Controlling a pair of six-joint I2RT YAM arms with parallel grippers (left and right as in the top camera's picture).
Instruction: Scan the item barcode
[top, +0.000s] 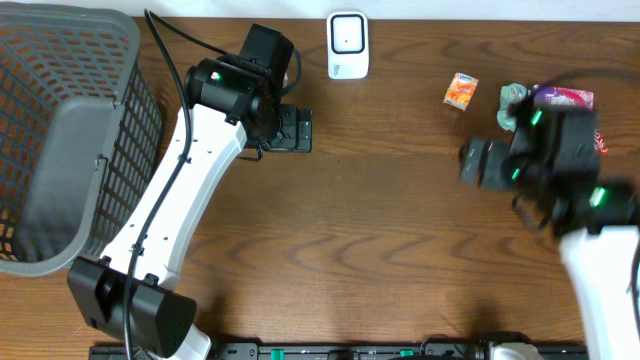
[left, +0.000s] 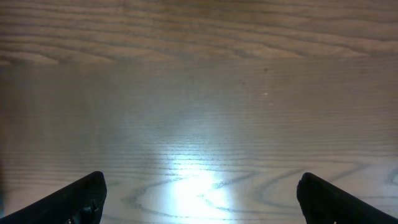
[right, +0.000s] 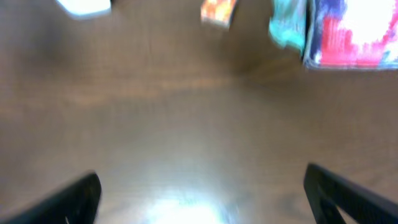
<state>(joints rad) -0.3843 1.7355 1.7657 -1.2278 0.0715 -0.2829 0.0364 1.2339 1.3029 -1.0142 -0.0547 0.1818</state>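
Black fingertips (left: 81, 199) of the left gripper (left: 202, 202) sit in the bottom corners of its wrist view, set wide apart, nothing btwn them but the brown wood-grain table (left: 199, 93). Same for the right gripper (right: 202, 199): jaws spread wide, empty. Its view is blurred.

Candidate items cluster far right on the table: small orange packet (top: 461, 90), crumpled teal wrapper (top: 513, 97), purple-and-pink printed pack (top: 562, 97). We can't tell which one the task means, and no barcode is legible. White rounded-rectangle scanner (top: 347, 44) lies at the far edge, approx centre. Grey plastic mesh basket (top: 60, 130) is far left, well apart.

Key relation: the items lie ahead of the right gripper, toward the far edge. Orange packet is approx dead ahead, teal wrapper and printed pack ahead-right. The pack's long axis runs left-right, in line w/ the jaw spread, so we judge a wrist turn is needed there. The right gripper is clearly nearer the items. The left gripper is near the scanner, just short and left of it.
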